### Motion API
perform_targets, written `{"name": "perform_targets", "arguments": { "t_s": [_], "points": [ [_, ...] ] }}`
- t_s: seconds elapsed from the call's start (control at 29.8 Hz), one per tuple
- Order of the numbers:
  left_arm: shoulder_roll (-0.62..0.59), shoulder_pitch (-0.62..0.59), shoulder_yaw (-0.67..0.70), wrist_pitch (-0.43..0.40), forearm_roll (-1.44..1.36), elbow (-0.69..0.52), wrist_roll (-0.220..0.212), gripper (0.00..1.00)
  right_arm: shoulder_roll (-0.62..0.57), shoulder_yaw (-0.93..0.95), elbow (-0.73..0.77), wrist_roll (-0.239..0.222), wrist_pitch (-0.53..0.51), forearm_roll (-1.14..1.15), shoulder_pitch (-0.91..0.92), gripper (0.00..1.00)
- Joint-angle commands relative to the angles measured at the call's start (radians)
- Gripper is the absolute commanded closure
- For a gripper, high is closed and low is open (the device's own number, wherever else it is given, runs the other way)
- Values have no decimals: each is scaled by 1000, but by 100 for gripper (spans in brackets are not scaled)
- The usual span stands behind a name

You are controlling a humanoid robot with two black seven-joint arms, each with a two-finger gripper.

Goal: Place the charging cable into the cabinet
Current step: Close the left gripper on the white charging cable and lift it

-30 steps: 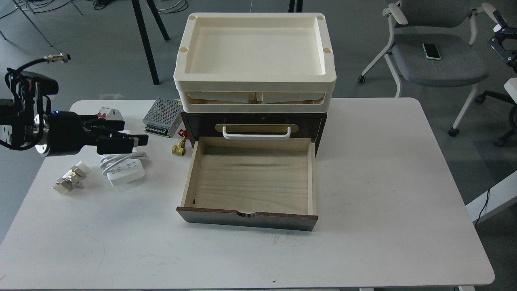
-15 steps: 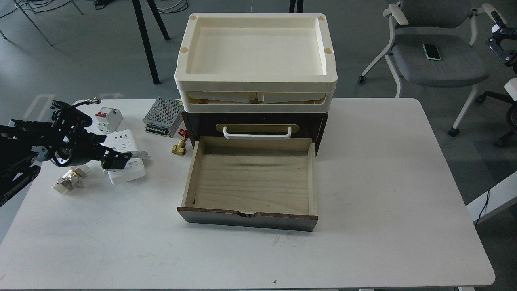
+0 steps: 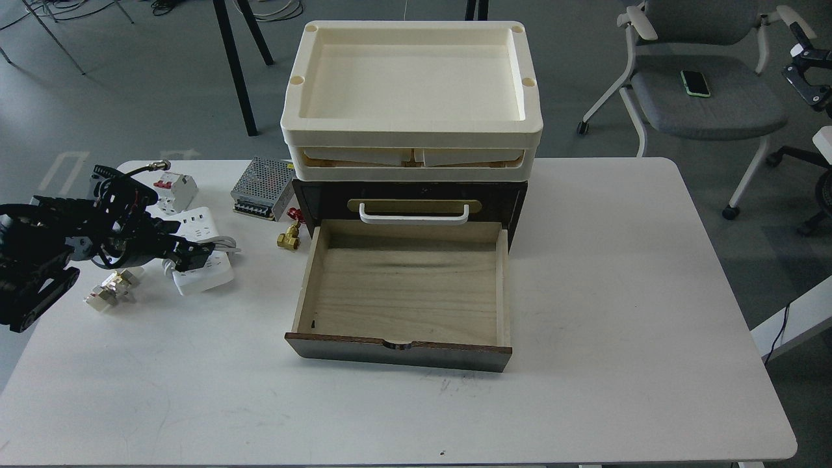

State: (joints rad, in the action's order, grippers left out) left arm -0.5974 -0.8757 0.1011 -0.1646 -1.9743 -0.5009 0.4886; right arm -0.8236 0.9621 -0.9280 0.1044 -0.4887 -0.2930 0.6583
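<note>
My left gripper (image 3: pixel 188 257) sits low over the charging cable (image 3: pixel 203 253) at the table's (image 3: pixel 617 273) 9 o'clock side. Fingers are dark and bunched against the strip's middle; I cannot tell whether they are spread or clamped on it. The cable lies flat on the table, sockets up, white cord looped beside it, well left of the cabinet (image 3: pixel 406 214), not in the drawer. My right gripper is out of the frame.

Cabinet is at table centre toward 12 o'clock, lower drawer (image 3: pixel 403 286) pulled out toward 6 o'clock, pale wood floor bare. Upper drawer closed, white bar handle (image 3: pixel 414 214) on its brass plate. Cream trays (image 3: pixel 411 91) stacked on top of the cabinet.

Around the cable: circuit breaker (image 3: pixel 175 190) with red switches at its 12 o'clock, perforated metal box (image 3: pixel 263 188) at 1 o'clock, brass fitting (image 3: pixel 287 238) at 3 o'clock just left of the drawer, small metal and white connector (image 3: pixel 112 288) at 8 o'clock.

Off the table at 1 o'clock, grey chair (image 3: pixel 702 84) with a phone (image 3: pixel 694 82) on its seat.
</note>
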Motion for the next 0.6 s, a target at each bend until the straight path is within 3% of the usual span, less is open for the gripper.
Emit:
{"name": "perform_targets", "arguments": {
  "t_s": [0.0, 0.2, 0.37, 0.44, 0.57],
  "points": [
    [-1, 6, -1, 10, 0, 1, 0, 30, 0, -2, 0, 0, 0, 0, -2, 0],
    [-2, 18, 0, 10, 5, -1, 0, 35, 1, -8, 0, 0, 0, 0, -6, 0],
    [1, 23, 0, 31, 8, 1, 0, 61, 1, -8, 1, 0, 0, 0, -14, 0],
    [2, 29, 0, 65, 8, 1, 0, 85, 1, -6, 3, 0, 0, 0, -17, 0],
    [2, 27, 2, 99, 12, -1, 0, 97, 1, -6, 8, 0, 0, 0, -22, 0]
  ]
}}
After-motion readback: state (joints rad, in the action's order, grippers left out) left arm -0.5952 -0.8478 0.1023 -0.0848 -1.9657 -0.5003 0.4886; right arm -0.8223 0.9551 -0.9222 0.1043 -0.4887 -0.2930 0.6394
